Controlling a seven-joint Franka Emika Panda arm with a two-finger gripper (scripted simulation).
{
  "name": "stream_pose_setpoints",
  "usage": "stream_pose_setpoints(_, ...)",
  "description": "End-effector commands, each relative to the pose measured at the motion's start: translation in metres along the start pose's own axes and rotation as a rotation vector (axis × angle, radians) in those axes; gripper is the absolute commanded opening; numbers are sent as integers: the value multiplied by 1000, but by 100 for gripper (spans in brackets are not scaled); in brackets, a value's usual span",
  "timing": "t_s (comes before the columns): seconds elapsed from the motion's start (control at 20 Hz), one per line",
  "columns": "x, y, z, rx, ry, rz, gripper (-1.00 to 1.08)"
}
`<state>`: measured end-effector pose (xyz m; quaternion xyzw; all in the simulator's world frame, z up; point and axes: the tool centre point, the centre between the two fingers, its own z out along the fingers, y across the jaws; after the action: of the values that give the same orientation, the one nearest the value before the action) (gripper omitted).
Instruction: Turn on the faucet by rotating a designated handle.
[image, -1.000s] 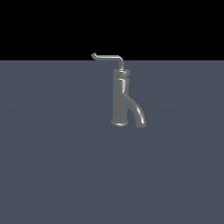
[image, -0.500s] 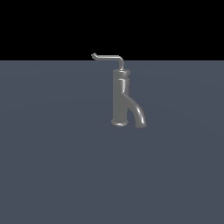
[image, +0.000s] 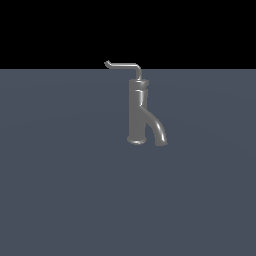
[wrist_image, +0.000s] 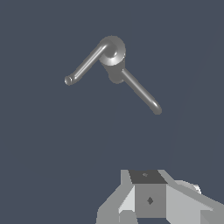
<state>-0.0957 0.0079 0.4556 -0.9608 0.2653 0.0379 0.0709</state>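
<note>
Grey claw (wrist_image: 151, 205) barely in view, state unclear, touching nothing; faucet (image: 137, 112) upright, handle (image: 123, 65) pointing toward exterior view's left.

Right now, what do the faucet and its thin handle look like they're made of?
Faucet: seemingly grey metal with a satin sheen; soft highlights run along its body and curved spout. Handle: looks like the same silvery metal, drawn thin like bent wire, with a bright glint along it. It's a render, so this is only the look.

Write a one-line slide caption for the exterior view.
Grey faucet upright on a slate surface, thin handle untouched.
</note>
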Motion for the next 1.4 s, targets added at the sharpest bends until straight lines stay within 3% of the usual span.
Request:
stream_pose_setpoints(0.0, 15, -11, 9, 1, -2, 68, -100)
stream_pose_setpoints(0.65, 84, -63, 67, -23, 22, 415, -100)
stream_pose_setpoints(1.35, 139, -111, 135, -58, 113, 728, -100)
